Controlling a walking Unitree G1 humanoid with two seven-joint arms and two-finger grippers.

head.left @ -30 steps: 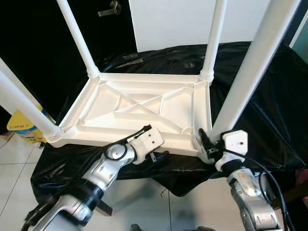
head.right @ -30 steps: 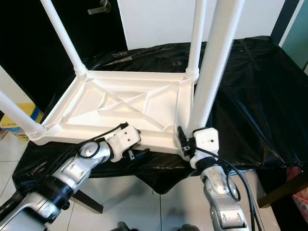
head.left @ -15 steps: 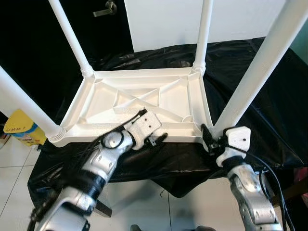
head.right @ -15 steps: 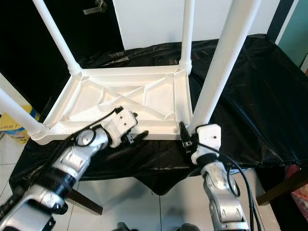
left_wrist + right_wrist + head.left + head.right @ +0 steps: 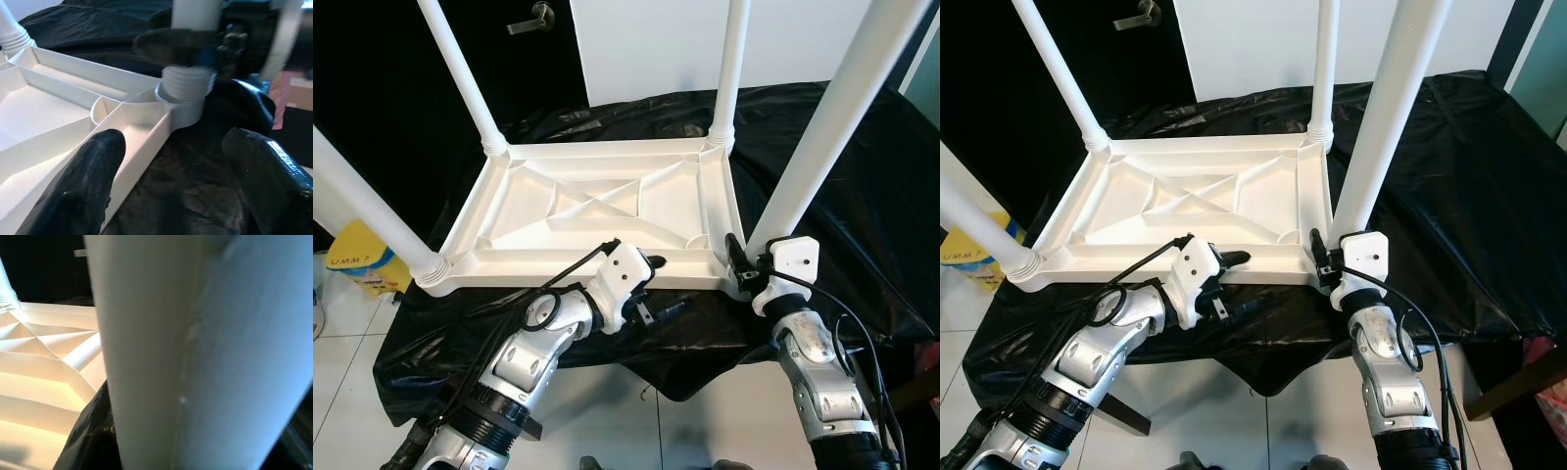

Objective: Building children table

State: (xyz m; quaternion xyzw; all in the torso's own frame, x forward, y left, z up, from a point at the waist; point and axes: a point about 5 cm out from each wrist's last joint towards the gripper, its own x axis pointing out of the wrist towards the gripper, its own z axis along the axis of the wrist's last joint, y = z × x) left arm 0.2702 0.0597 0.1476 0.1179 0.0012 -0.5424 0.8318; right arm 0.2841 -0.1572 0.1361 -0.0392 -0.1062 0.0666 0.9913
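On top of a black glossy plastic sheet (image 5: pixel 842 186) draped over a surface lies the white plastic children's table (image 5: pixel 597 211), flipped upside down, ribbed underside up with diagonal cross-bracing and shallow rectangular cells. Four smooth round white tube legs rise from ridged, threaded-looking collars at the corners: far-left leg (image 5: pixel 465 73), far-right leg (image 5: pixel 732 69), near-left leg (image 5: pixel 362 211), near-right leg (image 5: pixel 822 127).

Left gripper (image 5: pixel 661 289) sits at the table's near edge, right of centre; its two long matte black fingers are spread wide. The upper finger (image 5: pixel 1232 258) reaches over the rim, the lower finger (image 5: pixel 1246 305) lies over the black sheet below the edge. Nothing is clamped between them. In the left wrist view the rounded black fingers (image 5: pixel 90 181) frame the near-right corner collar (image 5: pixel 188 88) with the rim running between them.

Right gripper (image 5: pixel 736 266) is at the base of the near-right leg, its white wrist housing just beside the tube; black fingers (image 5: pixel 1317 257) are against the leg close above the collar, closed around it as far as can be made out. Right wrist view: smooth white tube (image 5: pixel 205 352) very close up, a faint moulded seam down it, ribbed underside behind.

Behind: dark door with metal lever handle (image 5: pixel 536 17), white wall panel (image 5: pixel 646 44). Yellow printed box (image 5: pixel 362 259) on the white tiled floor (image 5: pixel 352 343) at the robot's left.
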